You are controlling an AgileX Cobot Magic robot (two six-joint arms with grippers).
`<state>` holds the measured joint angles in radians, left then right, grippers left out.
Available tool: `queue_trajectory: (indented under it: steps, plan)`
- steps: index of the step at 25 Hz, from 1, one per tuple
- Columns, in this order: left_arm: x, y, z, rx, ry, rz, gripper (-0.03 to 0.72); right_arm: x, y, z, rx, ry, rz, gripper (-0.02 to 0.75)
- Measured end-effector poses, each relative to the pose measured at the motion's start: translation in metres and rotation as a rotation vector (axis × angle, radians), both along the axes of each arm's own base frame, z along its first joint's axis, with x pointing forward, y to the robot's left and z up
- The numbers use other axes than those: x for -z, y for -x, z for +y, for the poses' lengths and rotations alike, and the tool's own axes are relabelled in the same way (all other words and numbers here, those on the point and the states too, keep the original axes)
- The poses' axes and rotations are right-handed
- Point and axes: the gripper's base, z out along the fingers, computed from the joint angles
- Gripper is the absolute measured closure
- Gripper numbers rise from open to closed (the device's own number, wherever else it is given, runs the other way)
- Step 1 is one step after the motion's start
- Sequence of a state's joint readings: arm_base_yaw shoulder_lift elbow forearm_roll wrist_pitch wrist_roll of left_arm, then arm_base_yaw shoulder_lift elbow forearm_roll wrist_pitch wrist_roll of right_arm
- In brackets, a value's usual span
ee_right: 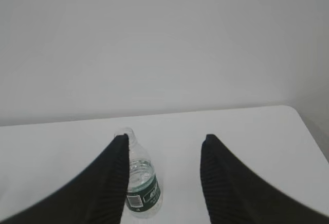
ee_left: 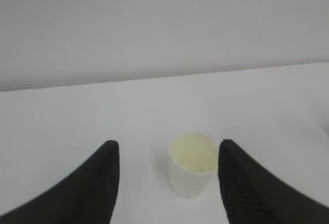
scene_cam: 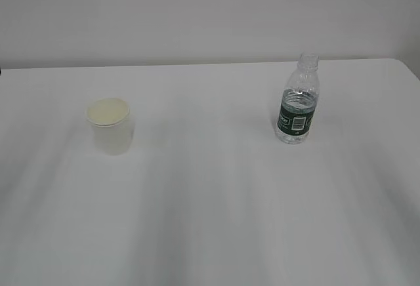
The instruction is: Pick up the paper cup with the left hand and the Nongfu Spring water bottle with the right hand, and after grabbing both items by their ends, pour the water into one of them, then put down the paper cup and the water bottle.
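The paper cup [scene_cam: 110,124] stands upright on the left of the white table, its cream inside showing. In the left wrist view the paper cup [ee_left: 192,164] sits ahead of my open left gripper [ee_left: 168,148], nearer the right finger, untouched. The Nongfu Spring water bottle [scene_cam: 298,102] stands upright on the right, capless, with water up to about the top of its green label. In the right wrist view the bottle [ee_right: 140,182] is partly behind the left finger of my open right gripper [ee_right: 164,141], farther off than the tips. Neither arm shows in the exterior view.
The white table [scene_cam: 210,207] runs to a pale wall at the back. Its right edge [ee_right: 308,131] shows in the right wrist view, and a rounded back-right corner [scene_cam: 403,64] in the exterior view.
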<state>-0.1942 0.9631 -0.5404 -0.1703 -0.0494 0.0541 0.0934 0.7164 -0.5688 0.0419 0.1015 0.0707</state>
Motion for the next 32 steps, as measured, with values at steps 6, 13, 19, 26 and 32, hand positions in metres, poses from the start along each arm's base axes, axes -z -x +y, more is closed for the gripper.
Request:
queue_trajectory:
  steps: [6,13,19,26,32]
  plan:
    - [0.026,0.010,0.000,-0.032,0.095,0.085,0.267,0.009,-0.011,0.001,-0.001,0.016,0.052,0.384]
    - [0.021,0.012,0.001,-0.041,0.114,0.045,0.268,0.020,-0.012,0.001,0.008,-0.015,-0.032,0.384]
    - [0.017,0.011,0.001,-0.006,0.018,-0.019,0.274,0.039,-0.010,0.001,0.000,0.010,-0.029,0.384]
    - [0.018,-0.006,-0.002,-0.002,-0.033,-0.127,0.278,0.037,-0.017,0.003,-0.029,0.076,-0.094,0.384]
    - [0.029,-0.028,-0.004,-0.032,-0.029,-0.238,0.279,0.048,-0.030,0.006,-0.040,0.061,-0.114,0.384]
